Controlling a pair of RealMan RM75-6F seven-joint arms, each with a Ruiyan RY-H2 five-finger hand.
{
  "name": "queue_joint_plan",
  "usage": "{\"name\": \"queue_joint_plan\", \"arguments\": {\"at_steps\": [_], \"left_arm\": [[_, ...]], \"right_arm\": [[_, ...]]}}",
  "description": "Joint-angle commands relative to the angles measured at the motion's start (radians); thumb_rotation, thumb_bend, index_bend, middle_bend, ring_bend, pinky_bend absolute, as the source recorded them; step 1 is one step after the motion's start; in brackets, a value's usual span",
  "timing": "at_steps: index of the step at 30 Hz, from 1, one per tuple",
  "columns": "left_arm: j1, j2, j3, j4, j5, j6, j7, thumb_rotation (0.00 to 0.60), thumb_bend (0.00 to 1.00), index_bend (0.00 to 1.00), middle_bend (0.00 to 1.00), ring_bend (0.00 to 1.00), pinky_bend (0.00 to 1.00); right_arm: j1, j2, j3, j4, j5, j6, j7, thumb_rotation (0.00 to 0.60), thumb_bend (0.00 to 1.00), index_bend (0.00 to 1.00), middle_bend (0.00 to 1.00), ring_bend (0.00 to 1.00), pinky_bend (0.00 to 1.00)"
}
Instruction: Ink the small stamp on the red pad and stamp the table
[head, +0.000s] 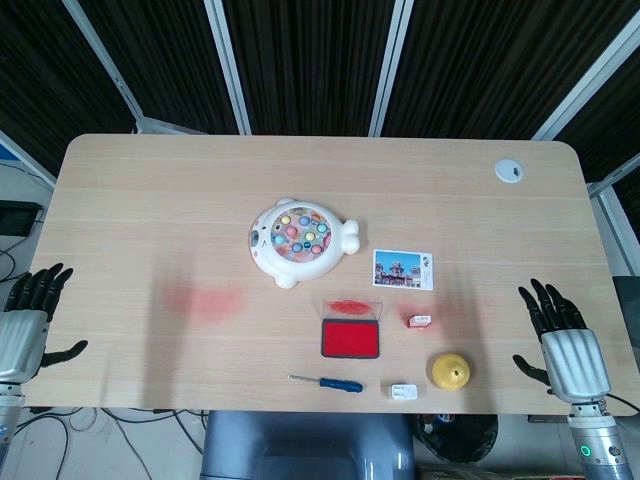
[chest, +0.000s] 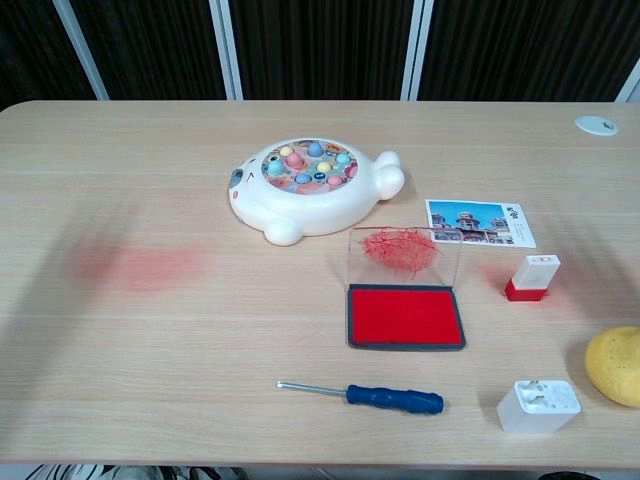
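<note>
I find the small stamp (chest: 530, 277) open from above; red pad (chest: 406, 316) left, lemon (chest: 615, 365) nearby.

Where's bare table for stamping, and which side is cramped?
Bare: the wide stretch left of the fish toy and screwdriver, though red smudges mark it; also the far strip behind the toy. Crowded: front right, where ink pad, small stamp, postcard, yellow fruit and charger cluster.

looks like a lab or office test bay. a wooden desk surface (head: 150, 200) with a cable grommet (head: 509, 171) stands before dark curtains (head: 310, 60) on metal frames.
</note>
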Motion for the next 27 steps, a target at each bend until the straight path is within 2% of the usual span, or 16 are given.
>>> {"name": "queue_joint_plan", "arguments": {"at_steps": [1, 11, 22, 27], "left_arm": [[0.000, 0.000, 0.000, -0.001, -0.002, -0.001, 0.000, 0.600, 0.00, 0.00, 0.00, 0.00, 0.00], [0.004, 0.004, 0.001, 0.002, 0.002, 0.006, -0.008, 0.600, 0.00, 0.00, 0.00, 0.00, 0.00], [-0.006, -0.002, -0.005, 0.008, -0.011, -0.013, -0.009, 0.600, 0.00, 0.00, 0.00, 0.00, 0.00], [-0.007, 0.004, -0.006, 0.006, -0.012, -0.017, -0.022, 0.600, 0.00, 0.00, 0.00, 0.00, 0.00]], "right_arm": [[0.000, 0.001, -0.001, -0.002, 0.001, -0.002, -0.002, 0.600, 0.04, 0.00, 0.00, 0.00, 0.18], [0.000, 0.006, -0.009, -0.024, -0.009, -0.005, -0.013, 0.600, 0.04, 0.00, 0.00, 0.00, 0.18], [0.024, 0.014, -0.004, -0.092, -0.033, -0.025, -0.056, 0.600, 0.10, 0.00, 0.00, 0.00, 0.18], [0.055, 0.003, 0.011, -0.129, -0.002, -0.084, -0.107, 0.600, 0.14, 0.06, 0.10, 0.05, 0.19]]}}
